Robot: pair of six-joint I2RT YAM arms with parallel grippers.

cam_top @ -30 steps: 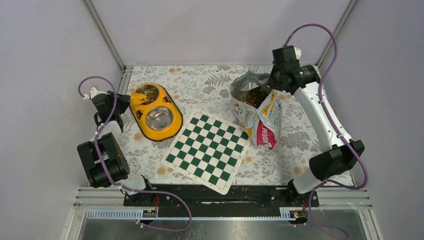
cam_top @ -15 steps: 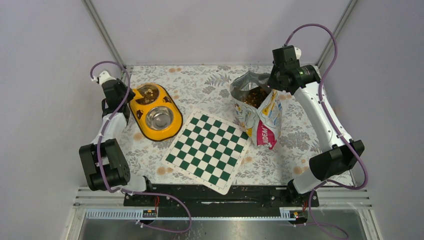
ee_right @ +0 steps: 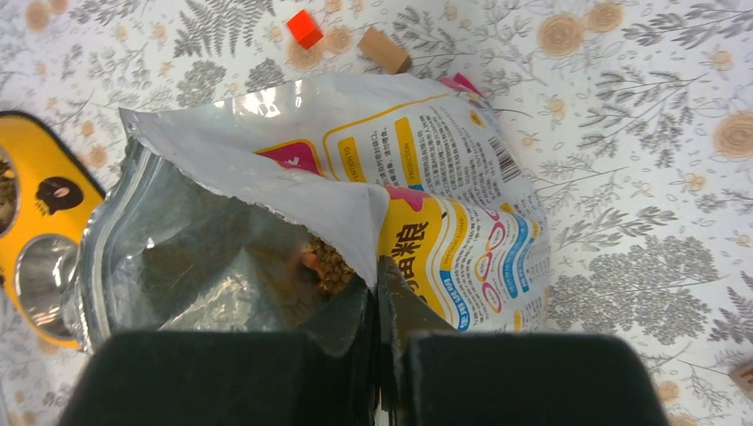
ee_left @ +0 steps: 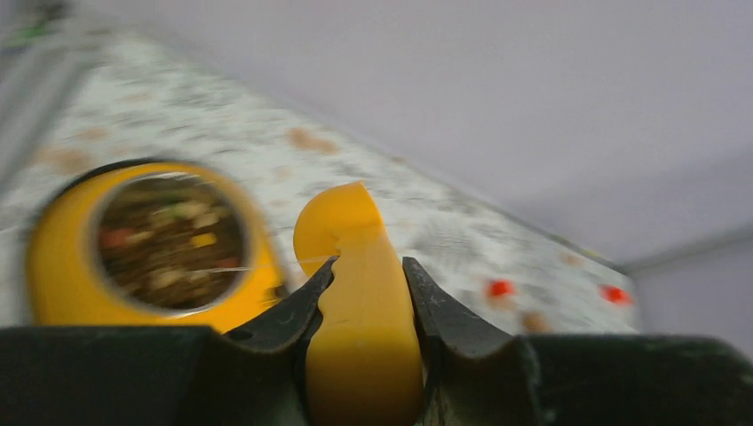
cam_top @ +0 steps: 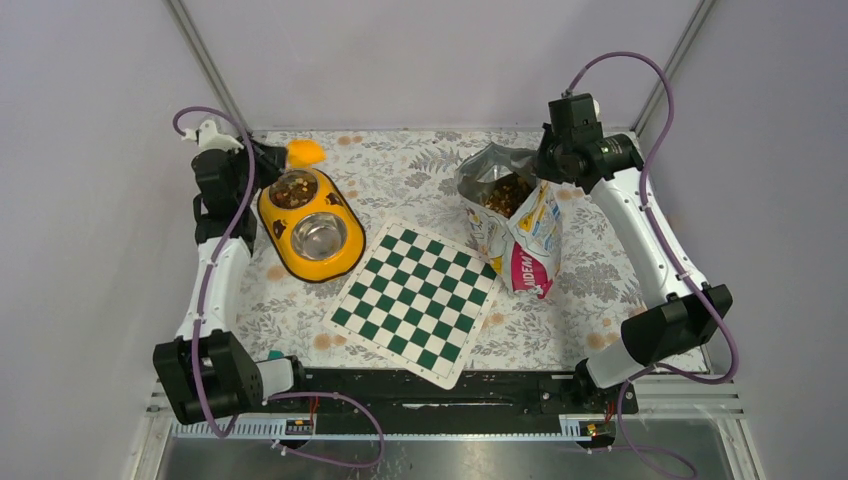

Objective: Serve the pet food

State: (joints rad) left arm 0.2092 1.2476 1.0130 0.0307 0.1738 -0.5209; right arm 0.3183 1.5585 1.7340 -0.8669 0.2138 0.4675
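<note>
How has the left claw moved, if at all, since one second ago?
Yes. Holding the yellow scoop, the left claw went from the yellow feeder's left side to beyond its far end.

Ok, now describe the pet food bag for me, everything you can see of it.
The pet food bag stands upright and open on the floral tablecloth, just right of the checkered mat. It is a crinkled foil pouch, silvery inside and printed white, yellow, blue and pink outside, with a barcode. Brown kibble shows in its mouth. The right claw is shut on its rim, holding the opening up.
</note>
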